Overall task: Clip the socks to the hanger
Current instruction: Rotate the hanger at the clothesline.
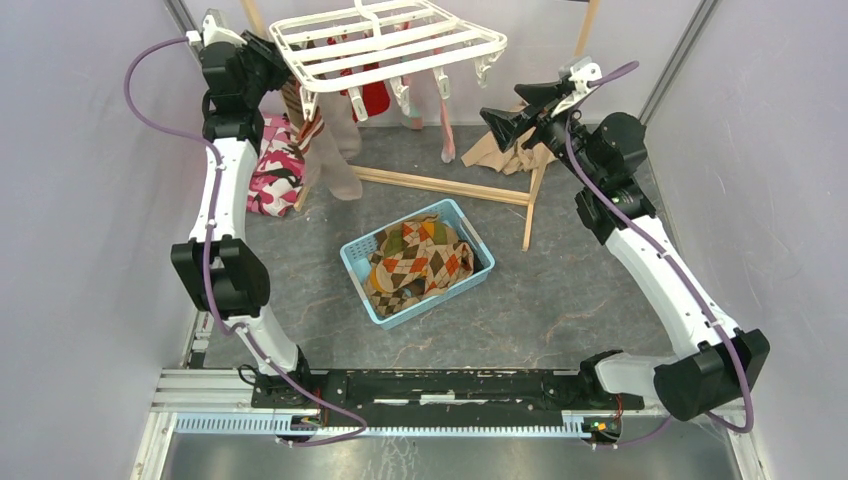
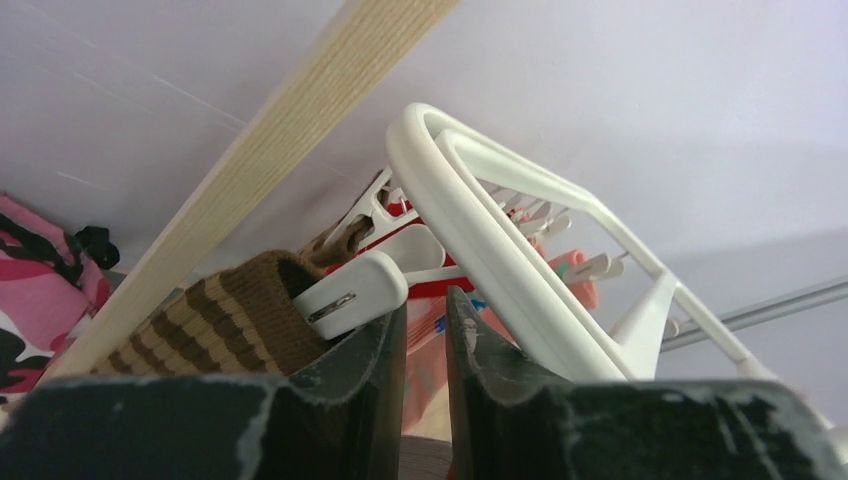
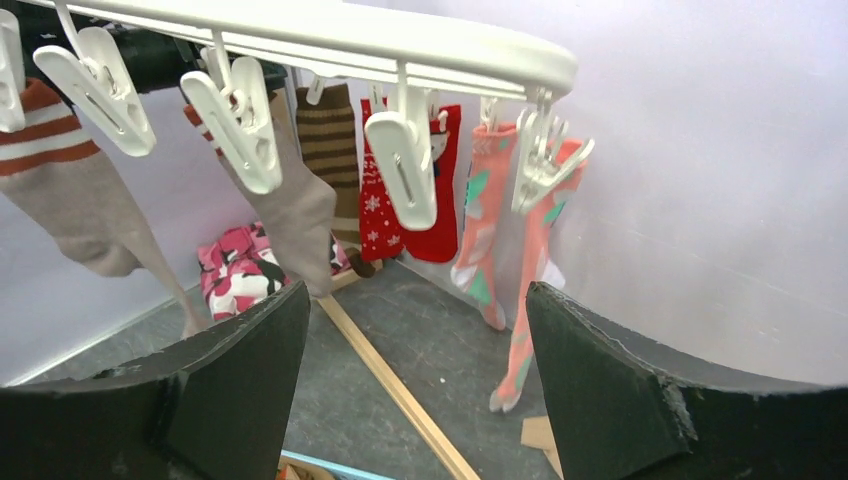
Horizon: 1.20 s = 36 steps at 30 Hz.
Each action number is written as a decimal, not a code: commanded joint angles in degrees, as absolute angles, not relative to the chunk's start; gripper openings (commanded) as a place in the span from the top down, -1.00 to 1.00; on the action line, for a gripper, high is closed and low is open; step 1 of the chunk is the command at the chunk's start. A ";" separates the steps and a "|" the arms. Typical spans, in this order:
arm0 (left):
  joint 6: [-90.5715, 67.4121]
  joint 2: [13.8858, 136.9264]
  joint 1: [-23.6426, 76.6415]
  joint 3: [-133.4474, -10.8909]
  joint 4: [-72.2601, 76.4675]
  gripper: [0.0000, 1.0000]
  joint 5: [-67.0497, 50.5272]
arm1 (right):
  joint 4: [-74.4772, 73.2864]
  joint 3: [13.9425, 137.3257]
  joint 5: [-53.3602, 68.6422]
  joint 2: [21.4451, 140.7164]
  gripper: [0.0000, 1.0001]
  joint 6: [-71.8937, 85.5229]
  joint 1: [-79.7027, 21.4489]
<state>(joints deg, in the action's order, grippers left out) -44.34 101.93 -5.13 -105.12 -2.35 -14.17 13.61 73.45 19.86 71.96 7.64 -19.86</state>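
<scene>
While the left end effector (image 2: pixel 427 312) stands barely apart, the right one (image 3: pixel 415 300) gapes empty.

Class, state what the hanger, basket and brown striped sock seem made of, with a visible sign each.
Hanger: probably moulded plastic, glossy white, smooth rounded bars. Basket: seemingly plastic, light blue, thin rigid walls. Brown striped sock: knitted fabric, matte, ribbed.

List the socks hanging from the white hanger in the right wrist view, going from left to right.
Taupe sock with red-striped cuff → second taupe sock → brown-striped sock → red socks → pink socks with green patches.
</scene>
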 commanded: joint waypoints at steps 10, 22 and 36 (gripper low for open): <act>-49.56 106.76 -6.38 -114.94 -11.61 0.38 -9.96 | 21.97 74.53 23.61 70.01 -0.70 8.75 -19.51; -51.22 95.39 -14.29 -102.59 -11.05 0.07 -9.14 | 20.19 76.03 25.29 73.13 -0.68 9.19 -19.50; -46.70 75.15 -16.85 -83.05 -3.16 -0.05 -22.69 | 7.19 94.81 15.97 83.78 -0.67 -1.42 -20.16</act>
<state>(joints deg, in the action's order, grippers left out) -49.78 80.84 -17.80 -86.96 -9.91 -14.98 10.31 86.72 19.07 80.58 4.47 -19.75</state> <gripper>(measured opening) 0.517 0.833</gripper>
